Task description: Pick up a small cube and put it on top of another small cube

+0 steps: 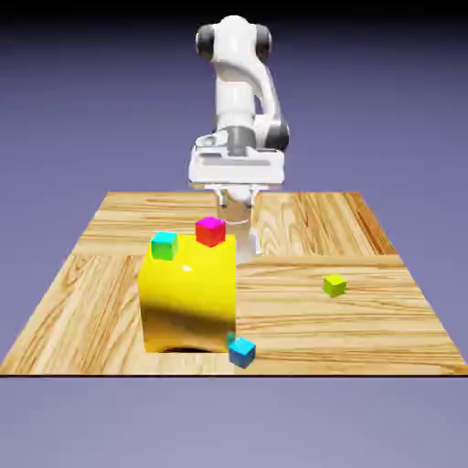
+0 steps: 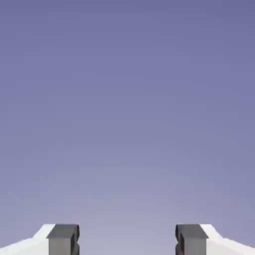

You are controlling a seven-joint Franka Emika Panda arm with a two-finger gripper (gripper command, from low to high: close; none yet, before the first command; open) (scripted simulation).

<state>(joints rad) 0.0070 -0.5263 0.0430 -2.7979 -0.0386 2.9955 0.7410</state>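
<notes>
Keep hand (image 2: 127, 239) spread and empty; approach lime cube (image 1: 335, 286) from above, centred, before closing squarely.

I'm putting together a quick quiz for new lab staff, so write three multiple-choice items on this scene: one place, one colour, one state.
1. Where is the lime cube?
A) On the yellow block
B) On the wooden table
C) Inside the claw

2. Which colours show on the cube at the yellow block's top, nearer the exterior view's right?
A) Lime and white
B) Blue and black
C) Red and magenta

3. How does the claw stand?
A) Open and empty
B) Shut on the teal-green cube
C) Shut on nothing

Key: 1 B, it rests on the wood, away from the block; 2 C, its top is magenta, its side red; 3 A, the hand view shows its tips wide apart with only backdrop between.
</notes>
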